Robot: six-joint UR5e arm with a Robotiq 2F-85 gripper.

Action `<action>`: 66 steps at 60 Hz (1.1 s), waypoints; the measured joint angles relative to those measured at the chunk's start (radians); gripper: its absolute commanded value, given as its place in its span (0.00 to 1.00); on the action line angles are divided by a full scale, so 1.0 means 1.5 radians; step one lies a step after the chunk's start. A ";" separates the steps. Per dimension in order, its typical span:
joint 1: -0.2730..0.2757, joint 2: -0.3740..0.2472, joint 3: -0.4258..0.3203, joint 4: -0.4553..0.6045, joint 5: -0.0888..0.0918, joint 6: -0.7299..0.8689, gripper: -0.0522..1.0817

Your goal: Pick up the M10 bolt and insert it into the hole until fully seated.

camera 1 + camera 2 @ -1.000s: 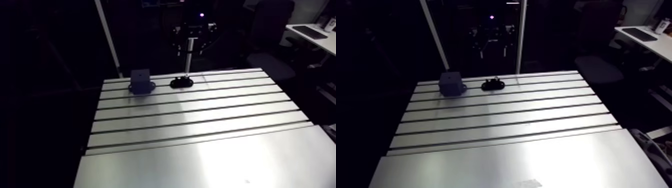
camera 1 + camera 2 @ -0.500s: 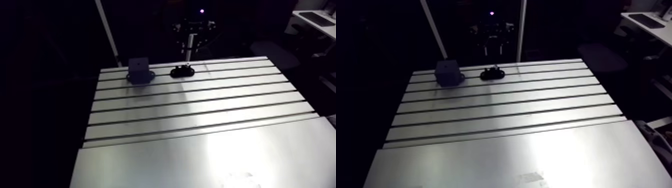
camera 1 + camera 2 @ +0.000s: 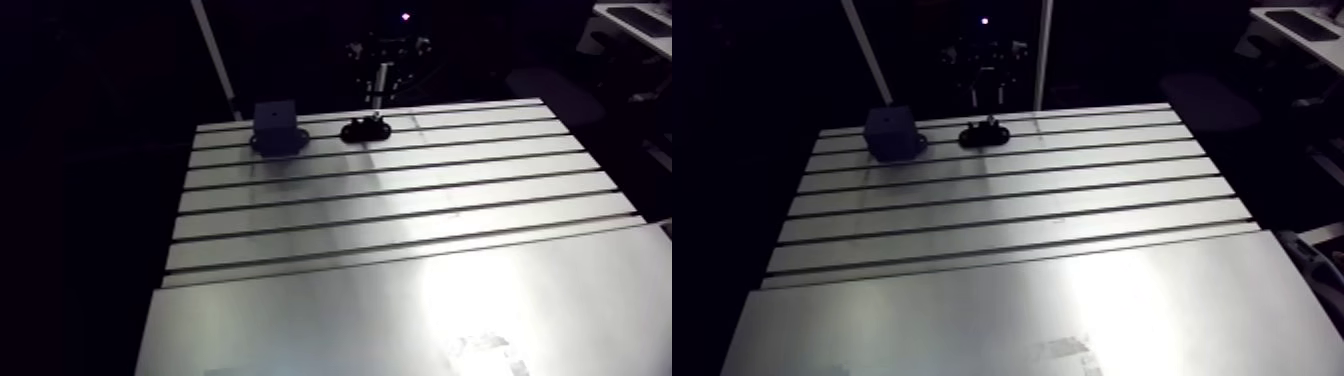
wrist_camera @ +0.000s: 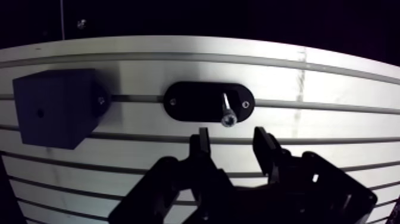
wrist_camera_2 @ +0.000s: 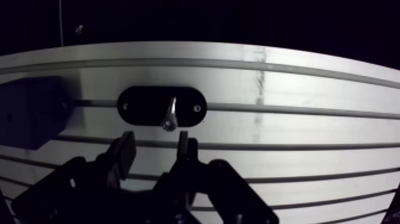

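- Gripper [image 4: 231, 149]: two dark fingers parted, nothing between them
- M10 bolt [image 4: 227, 111]: short bright metal shank, round socket head nearest the gripper; lies just ahead of the fingertips, on the holder [image 4: 196, 102]
- Holder: flat black oval with two small screws, set over a slot
- Block [image 4: 53, 113]: dark, boxy, matte, close beside the holder
- Table [image 4: 339, 95]: glossy slotted aluminium
- Arm view only: smooth plate [image 3: 400, 320] fills the lower frame; block and holder sit upper centre, bolt indistinct there
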 measured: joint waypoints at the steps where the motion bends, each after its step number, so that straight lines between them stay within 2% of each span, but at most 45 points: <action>1: 0.000 0.000 0.000 0.000 0.000 0.000 0.49; 66: -0.002 0.036 -0.002 -0.011 -0.003 -0.002 0.49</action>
